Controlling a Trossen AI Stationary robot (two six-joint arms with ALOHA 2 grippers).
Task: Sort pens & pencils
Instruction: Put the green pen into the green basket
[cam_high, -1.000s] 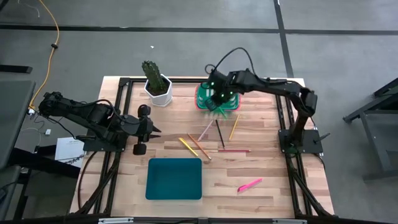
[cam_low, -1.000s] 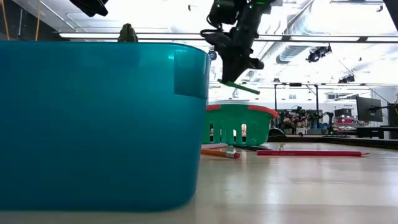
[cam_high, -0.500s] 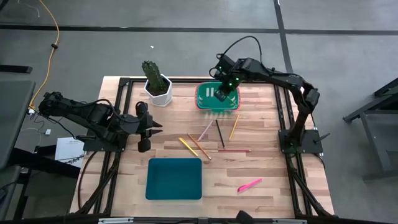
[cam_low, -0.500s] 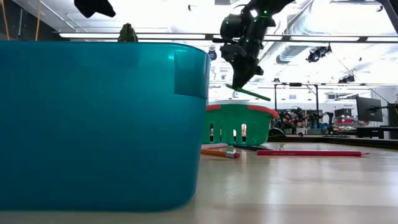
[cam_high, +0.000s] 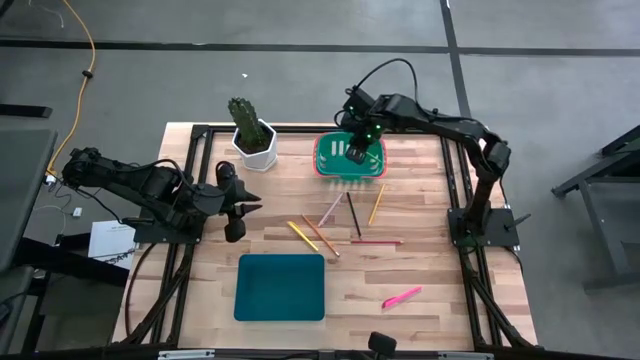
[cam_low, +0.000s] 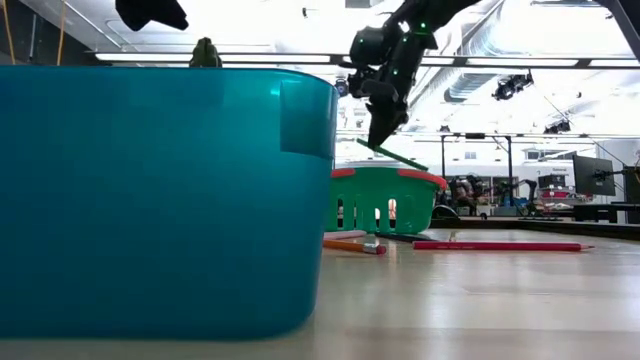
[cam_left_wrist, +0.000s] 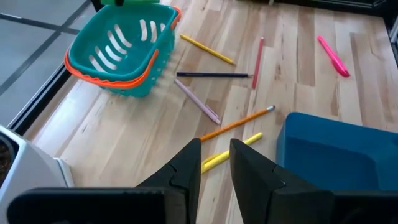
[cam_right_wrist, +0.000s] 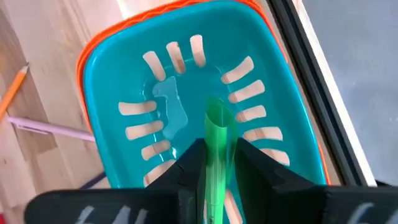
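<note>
Gripping a green pen (cam_right_wrist: 219, 146) between them, the right jaws (cam_right_wrist: 214, 163) hang over the basket (cam_right_wrist: 286, 93).

A grey floor (cam_high: 200, 70) crossed by dark lines is lying around the wooden table (cam_high: 430, 270). Ceiling lights (cam_low: 260, 20) are shining brightly, and monitors (cam_low: 595, 175) are standing far behind.

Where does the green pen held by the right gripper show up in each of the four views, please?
High view: green pen mostly hidden under the right gripper, over the basket.
Low view: pen slanting just above the basket.
Left wrist view: pen at the top edge.
Right wrist view: pen between the fingers.
Shared landmark: the basket.
</note>
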